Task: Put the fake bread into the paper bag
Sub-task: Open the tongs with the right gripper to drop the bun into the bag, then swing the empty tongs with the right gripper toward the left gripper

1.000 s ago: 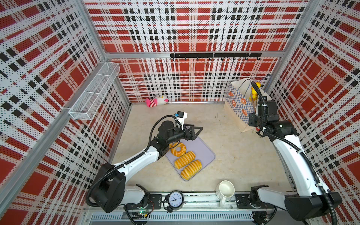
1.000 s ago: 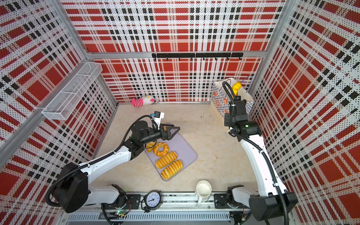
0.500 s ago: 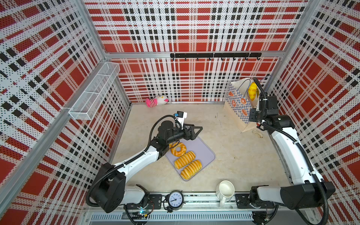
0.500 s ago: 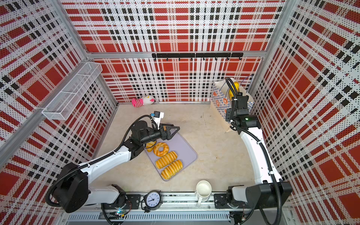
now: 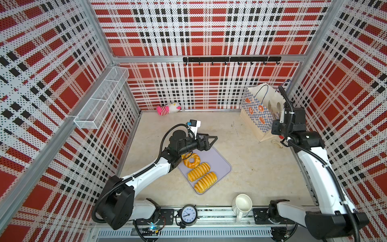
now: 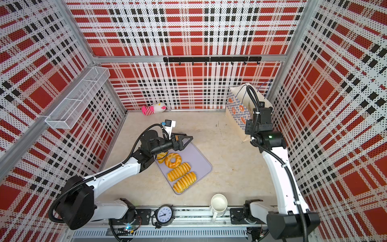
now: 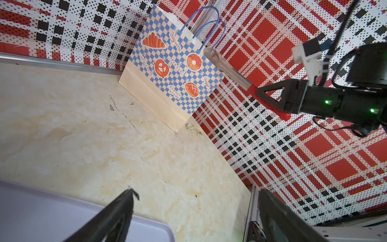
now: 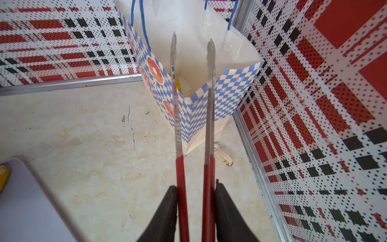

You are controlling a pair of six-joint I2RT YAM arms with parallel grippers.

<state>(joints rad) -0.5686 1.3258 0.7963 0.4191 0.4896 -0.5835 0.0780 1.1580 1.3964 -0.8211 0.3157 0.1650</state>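
Fake bread on the tray: a ring doughnut (image 5: 191, 160) and two ridged loaves (image 5: 199, 171) (image 5: 206, 181) lie close together on the grey tray (image 5: 219, 159) in the middle of the table (image 5: 251, 167). One more piece (image 6: 161, 157) shows partly under the left arm.
Fake bread in the bag: a little yellow (image 8: 187, 93) shows low inside the paper bag (image 7: 165, 83).
Paper bag: it stands upright in the far right corner with its mouth open, its cord handles up, and both walls near.
Right end effector (image 8: 195, 194): clamped on the red handles of the tongs (image 8: 209, 104). The tong tips stand apart over the bag's mouth with nothing between them.
Left end effector (image 5: 212, 140): jaws wide apart and empty, hovering over the tray's far edge.
How the bread should handle: it looks light, glossy and firm, so it probably slips against the metal tong blades. The ridges should give some bite.
Where to grip: a loaf across its middle, the doughnut across one side of the ring.
Bag risk: the paper is thin, so a nudge to the rim could crease or tip it, and the cords could snag the tongs.
Open room: the table is bare between tray and bag.
Tight spots: the bag's corner, and a small watch-like item (image 8: 222, 155) at its foot.
Near edge: the white jug (image 5: 243, 204) and the clock (image 5: 189, 215) sit well away from that path.
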